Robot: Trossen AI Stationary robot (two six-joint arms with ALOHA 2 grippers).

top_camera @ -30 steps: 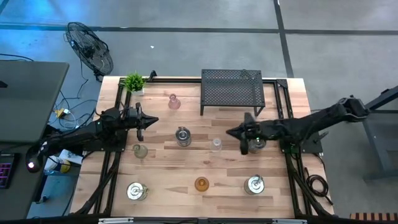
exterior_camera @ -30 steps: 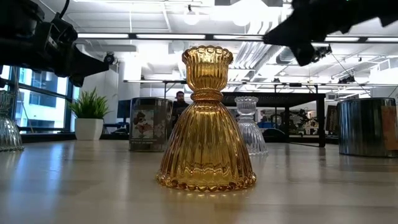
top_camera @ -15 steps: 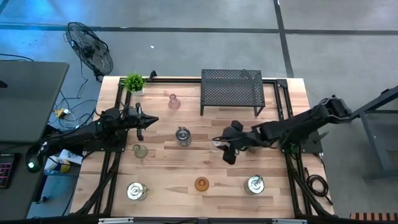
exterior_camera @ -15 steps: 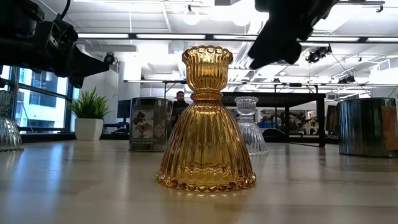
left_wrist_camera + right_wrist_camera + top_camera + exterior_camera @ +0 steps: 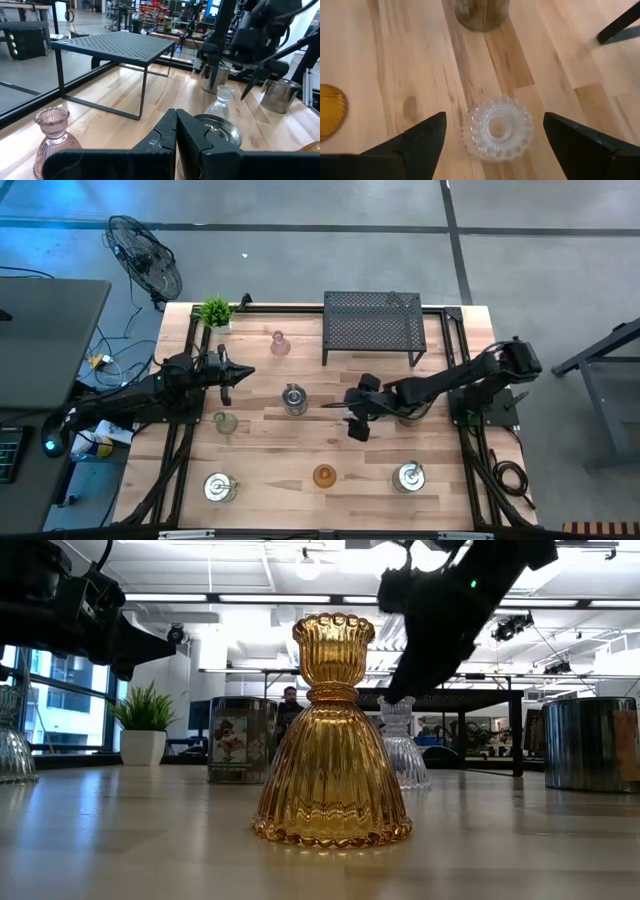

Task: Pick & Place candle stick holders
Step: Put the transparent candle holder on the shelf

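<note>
Wood counter (image 5: 300, 450): R tool (image 5: 492, 135) spread wide, above clear glass holder (image 5: 496, 128). L tool (image 5: 176, 131) closed, idle. Risk: off-centre descent tips holder.

The surface (image 5: 330, 450) is pale planked wood with a smooth, faintly satin finish. The amber holder (image 5: 332, 735) is ribbed, glossy glass; the clear holder (image 5: 497, 128) is cut, sparkling glass; the pink holder (image 5: 52, 135) is ribbed tinted glass. A silver holder (image 5: 294, 398) is shiny metal. The rack (image 5: 117, 46) is matt black perforated metal. The right fingers (image 5: 577, 142) look matt black
</note>
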